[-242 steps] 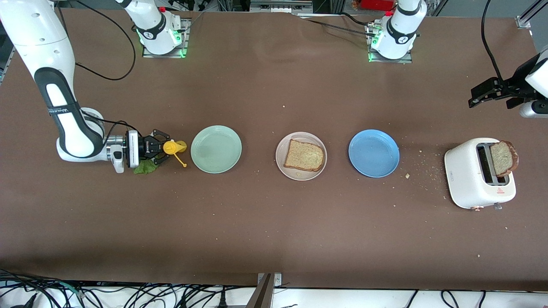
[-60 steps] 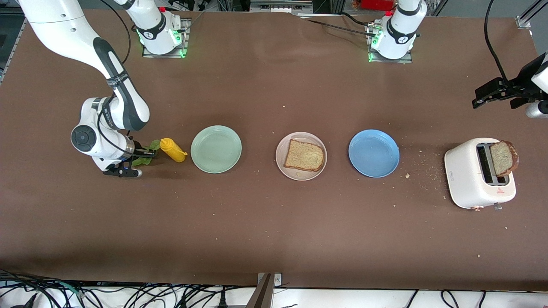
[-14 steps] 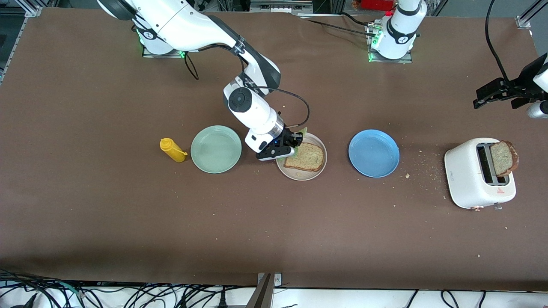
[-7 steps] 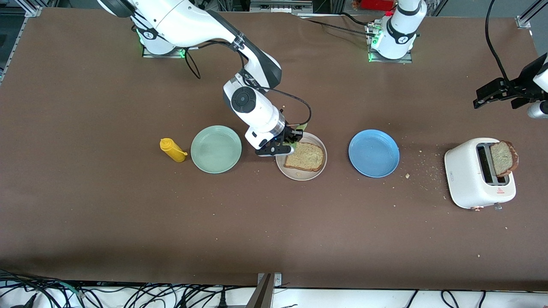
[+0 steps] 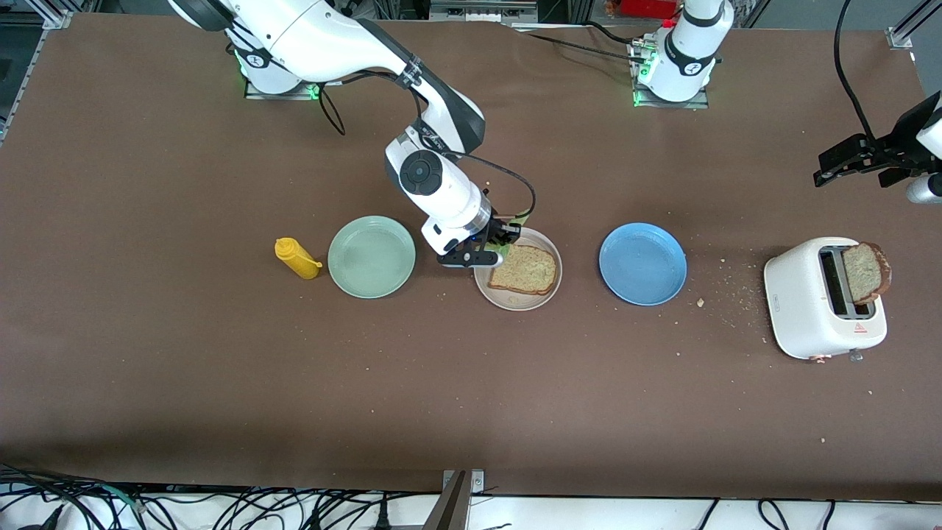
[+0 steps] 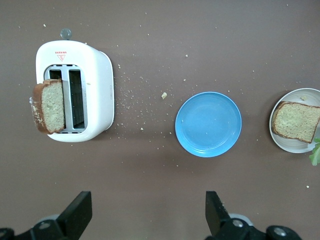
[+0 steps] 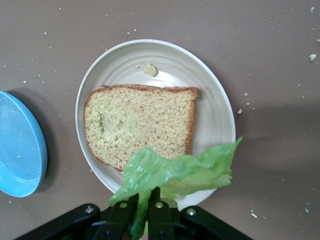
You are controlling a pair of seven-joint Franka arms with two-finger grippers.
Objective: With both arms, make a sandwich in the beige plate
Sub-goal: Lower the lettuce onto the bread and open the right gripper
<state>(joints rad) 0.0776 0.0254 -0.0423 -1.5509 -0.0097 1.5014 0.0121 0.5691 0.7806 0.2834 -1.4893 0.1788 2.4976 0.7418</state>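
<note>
The beige plate (image 5: 518,300) holds one brown bread slice (image 5: 524,270). My right gripper (image 5: 506,238) hangs over the plate's rim on the side toward the right arm's end. It is shut on a crinkled green lettuce leaf (image 7: 180,171), which droops over a corner of the slice (image 7: 135,125) and the plate's rim (image 7: 220,107). A second bread slice (image 5: 867,272) stands up out of the white toaster (image 5: 806,294). My left gripper (image 5: 846,162) waits high over the table at the left arm's end, open and holding nothing, fingertips (image 6: 215,210) wide apart.
A mint-green plate (image 5: 372,257) and a yellow squeeze bottle (image 5: 296,258) lie toward the right arm's end. A blue plate (image 5: 642,263) sits between the beige plate and the toaster. Crumbs are scattered between the blue plate and the toaster.
The right gripper with the lettuce has moved across from beside the yellow squeeze bottle to the beige plate. The left arm has not moved.
</note>
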